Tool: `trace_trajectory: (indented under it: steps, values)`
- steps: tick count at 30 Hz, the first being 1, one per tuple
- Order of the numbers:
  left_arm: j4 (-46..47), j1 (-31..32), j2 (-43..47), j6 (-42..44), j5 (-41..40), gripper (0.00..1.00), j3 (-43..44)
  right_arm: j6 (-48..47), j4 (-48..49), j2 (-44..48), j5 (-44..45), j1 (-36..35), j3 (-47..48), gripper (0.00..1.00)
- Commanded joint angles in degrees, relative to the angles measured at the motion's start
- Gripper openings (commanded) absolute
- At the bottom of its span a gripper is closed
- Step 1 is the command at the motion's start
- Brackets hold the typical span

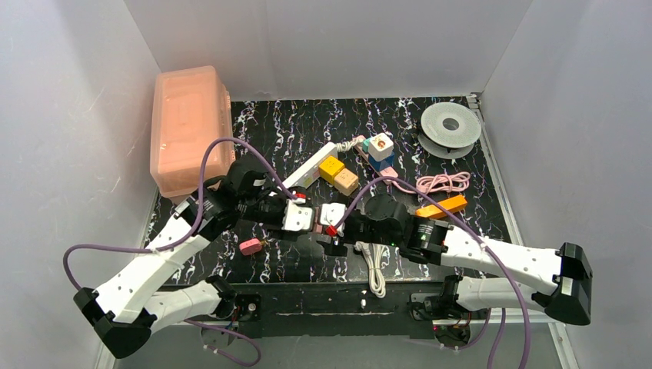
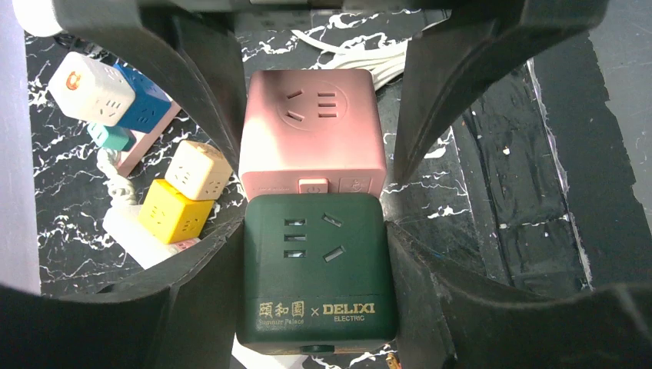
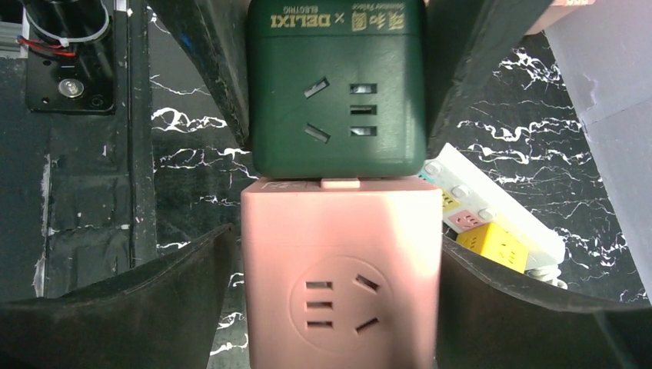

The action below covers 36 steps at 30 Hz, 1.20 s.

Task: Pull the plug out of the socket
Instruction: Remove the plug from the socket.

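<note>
1. The left tool (image 2: 314,224) is clamped on the green cube (image 2: 315,265), with one dark finger pressed against each side.
2. Gold print on the green cube's upper face shows three Chinese characters over "Summer Palace". Next to them is "× DELIXI" with "ELECTRIC" beneath.
3. In the right wrist view the same print appears upside down at the far end of the cube.
4. The pink cube (image 2: 311,127) butts end to end against the green cube. Its face carries a ring of outlet slots, and two small buttons sit on the edge next to the green cube. The symbols on the buttons are too small to read.
5. The right tool (image 3: 338,234) straddles the pink cube with its jaws spread wide. In the left wrist view a thin gap seems to show along the cube's sides.
6. The socket (image 1: 311,165) lies slantwise on the black, white-veined bench (image 1: 307,127), just beyond the two tools and gripped by neither.
7. A yellow cube (image 1: 331,167) and a cream cube (image 1: 346,182) sit against the socket. Whether they are plugged in cannot be told.
8. The socket's white cord (image 1: 350,144) is bunched at its far end.
9. Any print on the socket itself is too small to read.
</note>
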<state>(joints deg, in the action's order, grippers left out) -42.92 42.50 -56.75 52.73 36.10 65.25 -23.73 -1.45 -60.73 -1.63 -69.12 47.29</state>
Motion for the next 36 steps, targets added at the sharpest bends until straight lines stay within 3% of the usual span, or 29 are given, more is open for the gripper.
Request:
trace_trajectory:
  steps: [1, 6, 9, 10, 11, 14, 15, 21, 36]
  values:
    - [1.5, 0.2, 2.2, -0.1, 3.2, 0.00, 3.2, 0.8, 4.7, -1.2, -0.4, -0.3, 0.3, 0.92]
    - [1.6, 0.3, 2.6, -0.3, 3.1, 0.00, 3.2, 0.9, 5.0, -2.8, 0.0, -0.3, 2.2, 0.90]
    - [1.5, 0.3, 2.8, -0.3, 3.0, 0.00, 2.9, 0.6, 4.0, -3.6, -0.6, -0.3, 3.4, 0.81]
    - [1.5, 0.3, 2.8, -0.3, 2.9, 0.00, 2.9, 0.6, 3.6, -3.7, -0.9, -0.3, 3.6, 0.73]
    - [1.5, 0.3, 2.9, -0.2, 2.9, 0.00, 2.8, 0.6, 3.3, -3.7, -1.1, -0.3, 3.8, 0.58]
    - [1.4, 0.4, 2.8, 0.2, 2.7, 0.00, 2.9, 1.0, 2.2, -3.4, -0.8, -0.3, 4.2, 0.05]
    - [1.3, 0.4, 2.8, 0.4, 2.7, 0.00, 2.8, 1.2, 1.8, -3.2, -0.6, -0.3, 4.3, 0.01]
    - [1.2, 0.4, 2.8, 2.5, 2.1, 0.00, 2.1, 0.6, -3.2, -0.5, -1.7, -0.3, 4.7, 0.01]
    - [-5.3, 0.4, 2.0, 10.1, -2.1, 0.00, 4.7, 0.7, -16.4, 7.0, 4.9, -0.2, 2.3, 0.01]
